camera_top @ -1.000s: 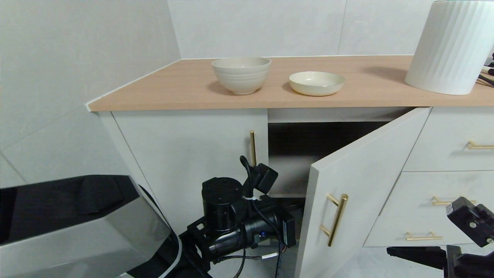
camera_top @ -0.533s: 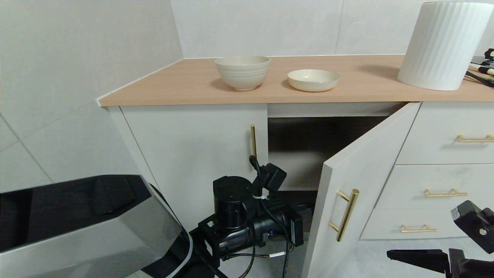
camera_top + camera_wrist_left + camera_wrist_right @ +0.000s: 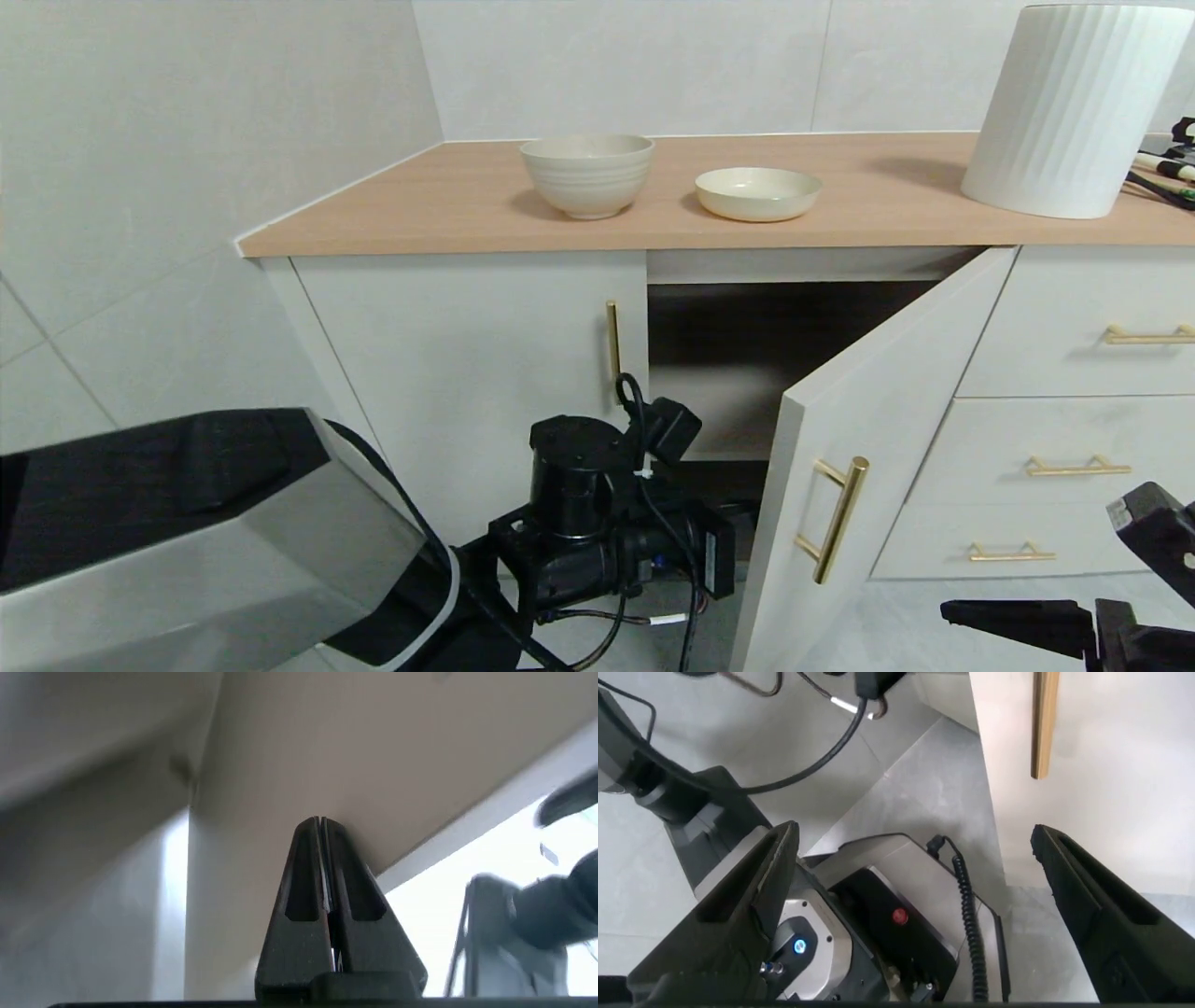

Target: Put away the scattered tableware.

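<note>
While the bowl (image 3: 587, 175) and the shallow dish (image 3: 758, 193) sat on the wooden surface (image 3: 448, 210), the bowl to the left and the dish just right of it and apart from it, both grippers hung low in front of the cabinet, well below them. The tableware therefore lay up and farther off from either gripper. By my reading the left arm (image 3: 607, 523), low before the gap between the shut door and the open door (image 3: 868, 439), was the nearer to both pieces. The right one sat far right, down by the drawers (image 3: 1074, 467).

The head view gave the places of the tableware and the dark open compartment under the dish. The wrist views gave the gripper states. The left gripper (image 3: 319, 831) had its fingers pressed together with nothing between them. The right gripper (image 3: 915, 835) was spread wide and empty, over floor beside the door's brass handle (image 3: 1045, 723). A ribbed white container (image 3: 1074, 112) stood on the surface far to the right.
</note>
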